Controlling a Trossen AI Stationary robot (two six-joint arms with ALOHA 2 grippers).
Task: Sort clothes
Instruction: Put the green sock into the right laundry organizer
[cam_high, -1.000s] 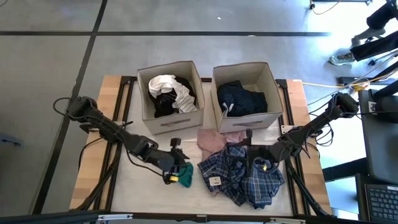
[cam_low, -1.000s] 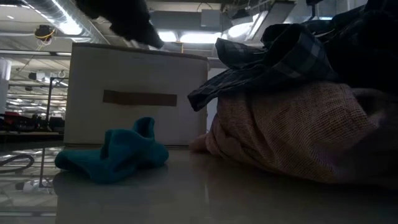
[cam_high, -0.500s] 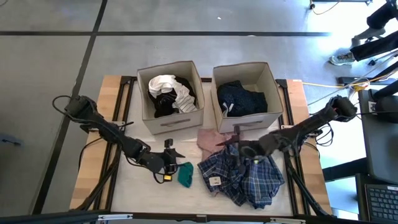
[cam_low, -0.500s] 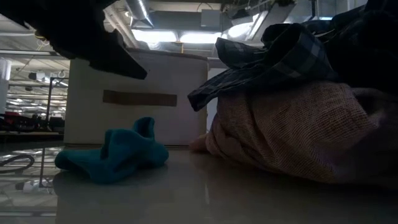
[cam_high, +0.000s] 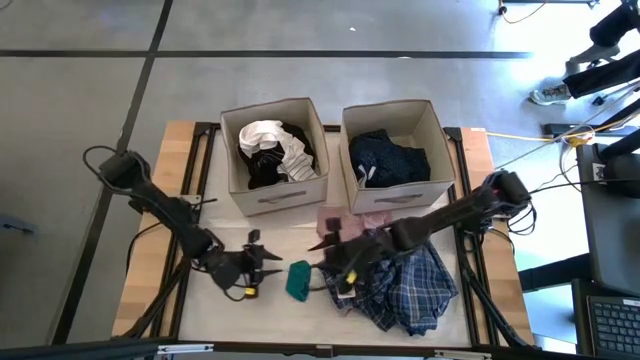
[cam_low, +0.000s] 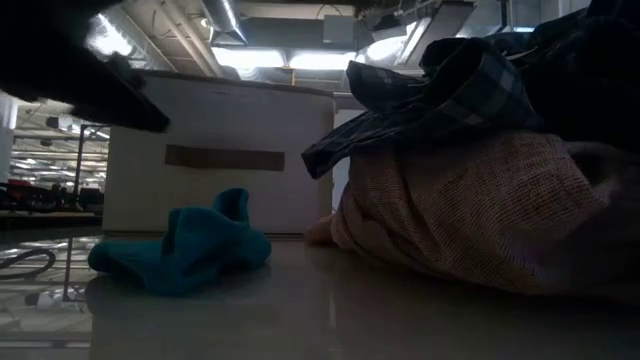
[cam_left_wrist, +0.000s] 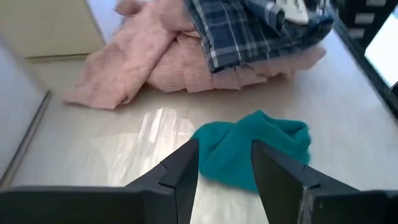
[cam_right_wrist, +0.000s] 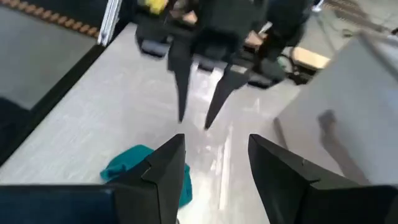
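Though unreadable, white label (cam_high: 345, 291) on plaid shirt (cam_high: 410, 290); both grippers' jaws part open, teal item (cam_high: 298, 279) between.

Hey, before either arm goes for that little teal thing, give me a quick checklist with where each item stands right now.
1. Right gripper open: ok, its fingers stand apart in the right wrist view.
2. Left gripper open and empty: ok, fingers spread with nothing between them.
3. Teal item free on the table: ok, it lies alone beside the plaid shirt, not under it.
4. Grippers clear of each other: not ok, they face one another closely across the teal item.
5. Boxes reachable: ok, the left box and right box stand open-topped behind the pile.
6. Which box suits teal: cannot tell.
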